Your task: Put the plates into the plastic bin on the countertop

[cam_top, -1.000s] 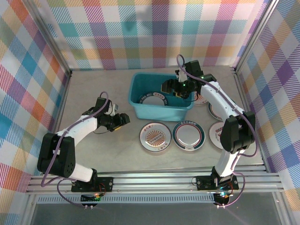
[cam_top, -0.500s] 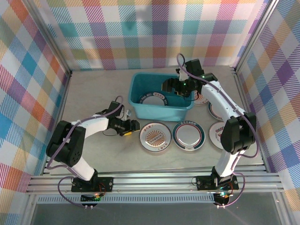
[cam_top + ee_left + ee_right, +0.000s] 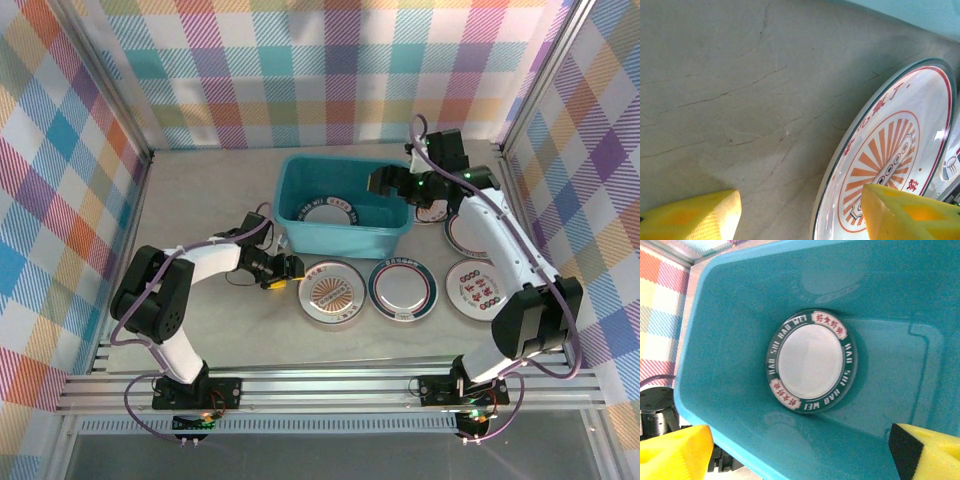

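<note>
Plaid walls box in the pale marble-look worktop point(image 3: 190, 190); low over it the left hand point(image 3: 283, 270) stands open, its yellow fingers point(image 3: 690, 217) apart and nothing held; in its wrist view the near rim of an orange sunburst plate point(image 3: 333, 293) lies between them, one finger over bare worktop, the other over the plate's face; whether either touches it I cannot tell; just right of that plate lies a teal-rimmed plate point(image 3: 402, 288), and further right a white plate with red and green markings point(image 3: 477, 290); close behind the left hand and these plates stands the teal-blue plastic bin point(image 3: 340, 238). The right hand point(image 3: 385, 182) hovers over the bin's right end, its fingers point(image 3: 670, 450) spread wide and empty; below it, in its wrist view, one dark-rimmed plate point(image 3: 811, 360) lies inside the bin; right of the bin two more plates point(image 3: 468, 237) rest on the worktop, partly hidden by the right arm point(image 3: 490, 225).
</note>
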